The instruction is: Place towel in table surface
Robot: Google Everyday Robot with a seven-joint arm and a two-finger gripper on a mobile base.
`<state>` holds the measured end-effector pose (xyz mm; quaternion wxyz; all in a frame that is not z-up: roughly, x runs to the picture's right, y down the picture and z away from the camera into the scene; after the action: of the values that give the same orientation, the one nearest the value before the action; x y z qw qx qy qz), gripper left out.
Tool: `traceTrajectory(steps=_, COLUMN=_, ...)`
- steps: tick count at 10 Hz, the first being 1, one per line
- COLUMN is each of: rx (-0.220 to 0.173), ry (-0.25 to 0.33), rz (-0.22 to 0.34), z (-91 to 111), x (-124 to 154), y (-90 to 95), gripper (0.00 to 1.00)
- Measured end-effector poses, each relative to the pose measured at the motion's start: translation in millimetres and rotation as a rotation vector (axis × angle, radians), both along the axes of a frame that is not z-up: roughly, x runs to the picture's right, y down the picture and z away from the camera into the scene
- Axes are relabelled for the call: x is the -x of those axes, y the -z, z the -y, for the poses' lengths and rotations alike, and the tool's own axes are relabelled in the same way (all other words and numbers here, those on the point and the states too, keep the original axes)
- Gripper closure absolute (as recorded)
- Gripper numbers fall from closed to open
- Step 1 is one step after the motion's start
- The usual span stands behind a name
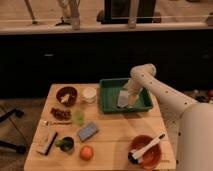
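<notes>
Patience helps with this step: the gripper (131, 98) should go down over the middle of the towel (122, 98) and close on a thick fold, so the soft cloth does not slip out. It should then lift the towel high enough to pass the wall of the green tray (111, 84) before going to the wooden bench (107, 145). The towel lies inside the tray, near its middle, not yet on the bench. The gripper hangs low in the tray just beside the towel, on its right, with the jaws wide. I cannot tell if it touches the cloth, and nothing looks to be held.
</notes>
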<state>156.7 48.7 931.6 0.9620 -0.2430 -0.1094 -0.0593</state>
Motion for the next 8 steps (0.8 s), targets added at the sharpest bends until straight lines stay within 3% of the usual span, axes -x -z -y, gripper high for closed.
traceTrajectory(steps=3, rx=0.010, ry=0.000, rz=0.001, z=-19, x=-5, y=-1.2, gripper=0.20)
traceTrajectory(steps=8, rx=0.033, ry=-0.008, rz=0.003, z=-34, x=-6, y=-9.9, gripper=0.20)
